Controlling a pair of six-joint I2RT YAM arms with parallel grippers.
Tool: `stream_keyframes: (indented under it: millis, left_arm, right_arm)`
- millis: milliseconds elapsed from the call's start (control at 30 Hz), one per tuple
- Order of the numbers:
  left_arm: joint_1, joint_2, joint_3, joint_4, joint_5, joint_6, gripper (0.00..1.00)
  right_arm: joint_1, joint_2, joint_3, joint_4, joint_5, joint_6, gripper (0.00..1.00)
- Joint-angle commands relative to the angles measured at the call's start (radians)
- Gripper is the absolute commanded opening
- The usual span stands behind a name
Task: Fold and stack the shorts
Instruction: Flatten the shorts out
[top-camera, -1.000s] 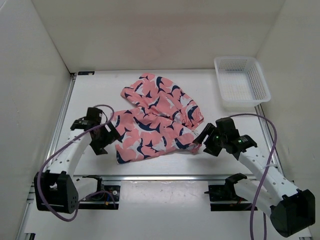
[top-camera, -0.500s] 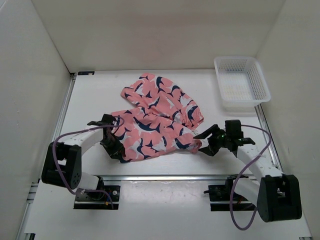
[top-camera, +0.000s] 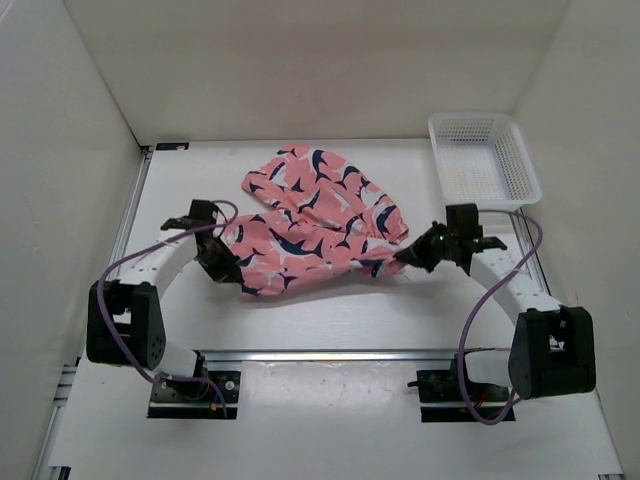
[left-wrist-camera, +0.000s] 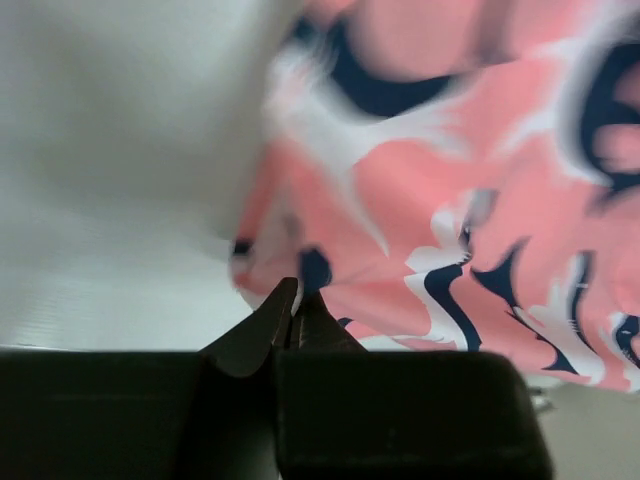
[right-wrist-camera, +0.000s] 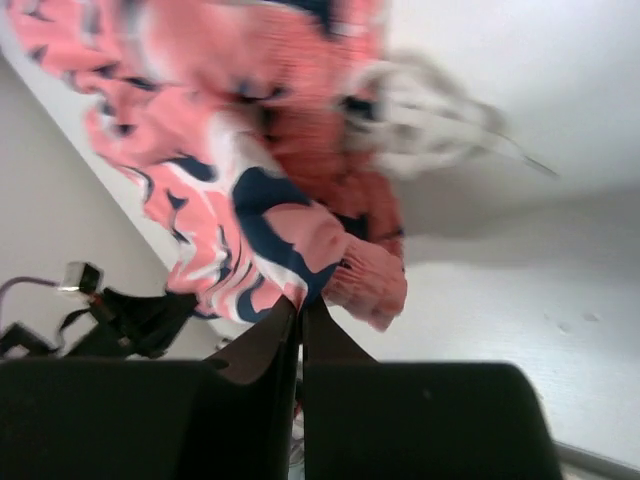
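The coral-pink shorts with navy and white shapes hang stretched between my two grippers in the top view, the far leg still lying toward the back. My left gripper is shut on the shorts' left edge; in the left wrist view the blurred shorts run up from my left gripper. My right gripper is shut on the gathered waistband at the shorts' right end. In the right wrist view the shorts rise from my right gripper, with the white drawstring blurred beside them.
A white mesh basket stands at the back right corner. White walls close in the table on the left, back and right. Purple cables loop from both arms near the front rail.
Both grippers have shut on the shorts' near corners. They have lifted and moved away from the front edge, carrying the near part of the shorts toward the back.
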Motion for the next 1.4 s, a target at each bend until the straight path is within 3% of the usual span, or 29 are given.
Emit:
stream_keyframes:
  millis: [0,33,67,167,267,400,433,500,533,600,767,833,967,1033,1100,1367]
  left_arm:
    - [0.031,-0.024,0.206,-0.057,-0.015,0.052,0.1]
    - [0.031,-0.001,0.262,-0.08,-0.026,0.052,0.1]
    - [0.042,0.008,0.367,-0.105,-0.026,0.062,0.1]
    - [0.065,0.019,0.499,-0.174,-0.049,0.073,0.1]
    - [0.1,-0.013,0.498,-0.185,-0.058,0.083,0.1]
    - [0.152,-0.059,0.327,-0.157,-0.058,0.092,0.1]
    - [0.166,-0.059,0.29,-0.147,-0.058,0.092,0.1]
    - [0.177,-0.073,0.201,-0.134,-0.058,0.101,0.1]
    - [0.177,-0.073,0.18,-0.122,-0.058,0.112,0.1]
    - [0.186,-0.073,0.155,-0.122,-0.068,0.124,0.2]
    - [0.225,-0.111,0.184,-0.131,-0.107,0.158,0.37]
    - [0.26,-0.111,0.207,-0.156,-0.129,0.17,0.54]
    - [0.298,-0.134,0.227,-0.17,-0.16,0.181,0.64]
    - [0.298,-0.143,0.216,-0.17,-0.137,0.181,0.72]
    - [0.298,-0.157,0.173,-0.17,-0.103,0.181,0.88]
    - [0.246,-0.188,-0.06,-0.062,0.084,0.122,0.91]
  right_arm:
    - [-0.004,0.025,0.233,-0.081,0.19,-0.17,0.0]
    - [-0.004,0.035,0.358,-0.109,0.272,-0.239,0.0]
    - [0.007,0.035,0.416,-0.129,0.309,-0.278,0.0]
    - [0.1,0.024,0.561,-0.199,0.47,-0.429,0.0]
    - [0.223,-0.031,0.51,-0.212,0.55,-0.528,0.0]
    - [0.41,-0.082,0.287,-0.224,0.65,-0.466,0.01]
    - [0.442,-0.091,0.244,-0.265,0.665,-0.42,0.27]
    - [0.481,-0.082,0.154,-0.308,0.634,-0.284,0.53]
    - [0.481,-0.082,0.137,-0.345,0.609,-0.246,0.75]
    - [0.481,-0.109,0.116,-0.356,0.572,-0.167,0.83]
    - [0.317,-0.25,0.013,-0.218,0.312,-0.073,0.83]
    - [0.236,-0.289,-0.065,-0.161,0.153,0.001,0.83]
    - [0.168,-0.307,-0.235,0.102,-0.035,0.166,0.83]
    - [0.156,-0.275,-0.306,0.178,-0.058,0.243,0.82]
    - [0.156,-0.243,-0.332,0.274,-0.088,0.276,0.82]
    - [0.147,-0.059,-0.358,0.468,-0.051,0.365,0.71]
